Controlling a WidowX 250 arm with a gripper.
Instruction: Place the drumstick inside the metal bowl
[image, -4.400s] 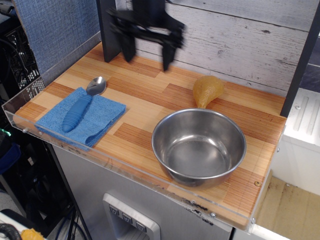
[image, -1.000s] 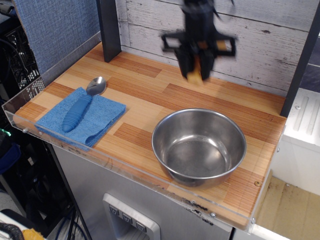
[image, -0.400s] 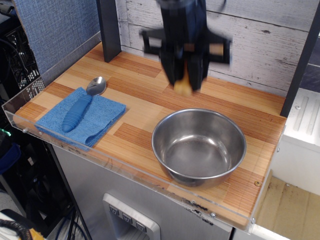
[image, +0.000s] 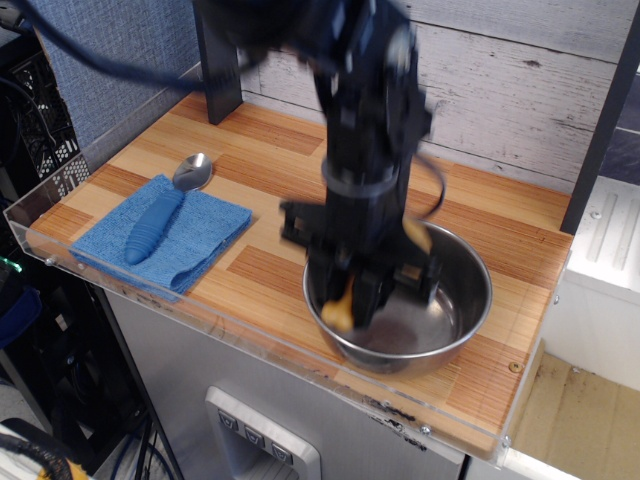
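Gripper (image: 352, 300) is down inside the metal bowl (image: 470, 300), pinching the drumstick (image: 340, 312) near the bowl's near-left wall. If I let go here, I think it would drop into the bowl.

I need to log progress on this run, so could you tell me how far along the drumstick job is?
Done: the drumstick is off the table and clamped in the gripper. In hand: the gripper is lowered inside the metal bowl, with the drumstick near the bowl's front-left wall, though blur hides whether it touches. Left: open the jaws to release it in the bowl and lift the arm clear.
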